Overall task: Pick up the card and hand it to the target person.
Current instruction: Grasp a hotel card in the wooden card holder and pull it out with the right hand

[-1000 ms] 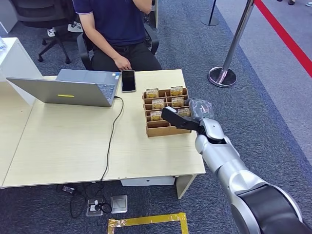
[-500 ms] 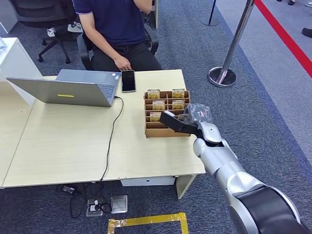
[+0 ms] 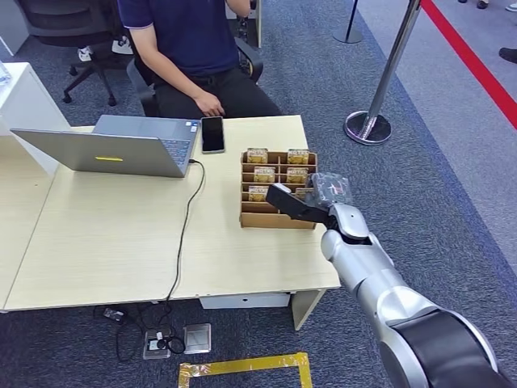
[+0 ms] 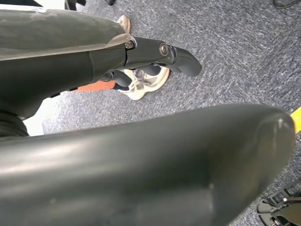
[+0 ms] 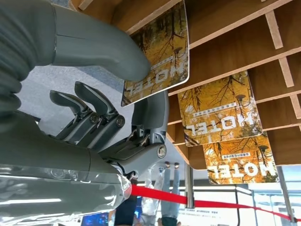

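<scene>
Card [image 5: 158,52], a hotel key card, is sitting in the near right slot of the wooden tray [image 3: 268,218] as we are pinching it between the thumb and a finger of our right hand [image 3: 304,206]; the seated person [image 3: 195,48] is waiting well beyond, across the table [image 3: 110,242].

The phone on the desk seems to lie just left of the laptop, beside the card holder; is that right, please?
Not quite: the head view shows the phone lying just right of the laptop, not left. It is indeed near the card holder.
</scene>
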Available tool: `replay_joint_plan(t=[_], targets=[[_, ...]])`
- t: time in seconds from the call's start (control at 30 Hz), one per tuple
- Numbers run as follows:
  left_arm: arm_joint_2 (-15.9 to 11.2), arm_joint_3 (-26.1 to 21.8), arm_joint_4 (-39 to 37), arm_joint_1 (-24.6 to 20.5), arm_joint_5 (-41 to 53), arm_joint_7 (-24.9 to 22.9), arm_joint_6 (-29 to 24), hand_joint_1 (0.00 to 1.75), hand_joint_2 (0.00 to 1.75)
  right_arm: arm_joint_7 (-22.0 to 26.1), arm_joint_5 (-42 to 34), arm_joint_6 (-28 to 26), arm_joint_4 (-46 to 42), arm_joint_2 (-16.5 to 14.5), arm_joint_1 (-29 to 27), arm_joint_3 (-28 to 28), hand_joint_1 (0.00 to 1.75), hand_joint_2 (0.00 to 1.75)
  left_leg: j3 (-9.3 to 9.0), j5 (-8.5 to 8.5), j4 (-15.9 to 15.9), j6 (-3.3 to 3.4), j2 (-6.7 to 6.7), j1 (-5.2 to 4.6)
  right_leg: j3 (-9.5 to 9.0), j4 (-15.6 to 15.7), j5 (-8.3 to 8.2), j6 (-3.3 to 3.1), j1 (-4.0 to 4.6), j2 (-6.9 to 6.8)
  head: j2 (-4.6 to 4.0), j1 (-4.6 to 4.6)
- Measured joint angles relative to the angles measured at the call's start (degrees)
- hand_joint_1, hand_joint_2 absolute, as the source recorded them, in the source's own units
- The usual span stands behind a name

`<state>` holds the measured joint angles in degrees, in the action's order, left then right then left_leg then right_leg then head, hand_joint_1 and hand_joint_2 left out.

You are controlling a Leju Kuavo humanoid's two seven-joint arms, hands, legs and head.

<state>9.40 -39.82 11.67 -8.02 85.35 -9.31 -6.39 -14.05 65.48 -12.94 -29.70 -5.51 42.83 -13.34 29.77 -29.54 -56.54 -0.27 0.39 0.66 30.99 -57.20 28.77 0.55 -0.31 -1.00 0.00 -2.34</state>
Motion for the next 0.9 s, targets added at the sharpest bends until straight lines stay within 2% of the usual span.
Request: replay_joint_plan(t=[0.17, 0.47, 0.63, 0.77, 0.9], targets=[[0.0, 0.05, 0.0, 0.03, 0.0, 0.04, -0.03, 0.0, 0.0, -0.05, 1.25, -1.5, -3.39, 0.48, -0.55, 0.96, 1.75, 1.75, 0.02, 0.0, -0.01, 0.0, 0.0, 0.0, 0.01, 0.0, -0.01, 0.01, 0.0, 0.0, 0.0, -0.03], [-0.07, 0.08, 0.0, 0.28, -0.16, 0.55, -0.57, 0.0, 0.0, 1.73, 1.69, -0.65, -28.74, 1.92, -2.79, 2.74, 1.75, 1.75, 0.1, 0.0, -0.01, 0.0, 0.0, 0.0, 0.1, 0.0, -0.01, 0.01, 0.0, 0.0, 0.0, 0.02], [-0.07, 0.14, 0.0, 0.3, -0.17, 0.8, -0.71, 0.0, 0.0, 3.76, -0.52, -0.51, -38.16, 2.18, -2.97, 2.73, 1.75, 1.75, 0.11, 0.0, -0.01, 0.0, 0.0, 0.0, 0.1, 0.0, -0.01, 0.01, 0.0, 0.0, 0.0, -0.01], [-0.07, 0.65, 0.0, 0.03, 0.22, 0.75, -0.37, 0.0, 0.0, 4.56, -1.55, -1.83, -38.73, 1.46, -1.71, 2.59, 1.75, 1.75, 0.12, 0.01, -0.01, -0.01, 0.0, 0.0, 0.07, -0.01, -0.03, 0.01, 0.0, 0.0, 0.0, -0.05], [-0.07, 1.46, 0.0, -0.9, 0.73, 0.51, 0.2, 0.0, 0.0, 4.16, -1.1, -5.8, -32.52, -0.68, 2.43, 2.13, 1.75, 1.75, 0.11, 0.06, -0.01, 0.01, 0.0, 0.0, 0.08, -0.05, -0.06, 0.01, 0.0, 0.01, 0.0, -0.04]])
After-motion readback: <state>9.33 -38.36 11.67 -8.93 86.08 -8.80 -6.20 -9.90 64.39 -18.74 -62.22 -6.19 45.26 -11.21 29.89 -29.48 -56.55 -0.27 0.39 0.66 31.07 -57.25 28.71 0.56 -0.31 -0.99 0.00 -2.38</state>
